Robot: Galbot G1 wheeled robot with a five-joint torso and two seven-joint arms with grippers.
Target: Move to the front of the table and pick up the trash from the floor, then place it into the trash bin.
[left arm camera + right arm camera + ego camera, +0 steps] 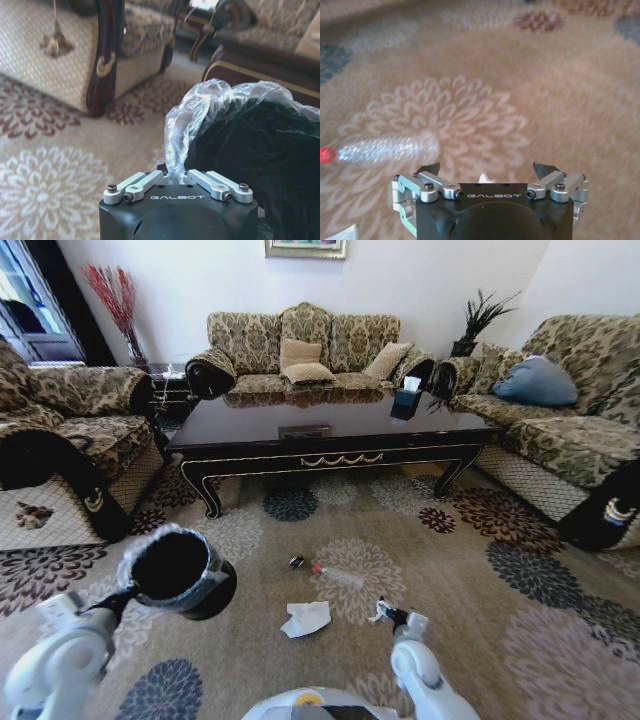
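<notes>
My left gripper (175, 176) is shut on the bag-lined rim of the black trash bin (260, 165), holding it tilted above the carpet at the left (180, 570). The trash lies on the floor in front of the dark wooden table (330, 430): a crumpled white tissue (306, 618), a clear bottle (335, 574) with a red cap, a small dark round bit (296, 562) and a tiny white scrap (378, 612). My right gripper (392, 615) hovers low over the carpet, open (486, 172), with the scrap (484, 177) just beneath it and the bottle (385, 148) a little beyond.
Patterned sofas stand to the left (70, 440), behind the table (300, 350) and to the right (570, 420). A tissue box (408, 398) sits on the table. The flowered carpet (500, 570) is open to the right of the trash.
</notes>
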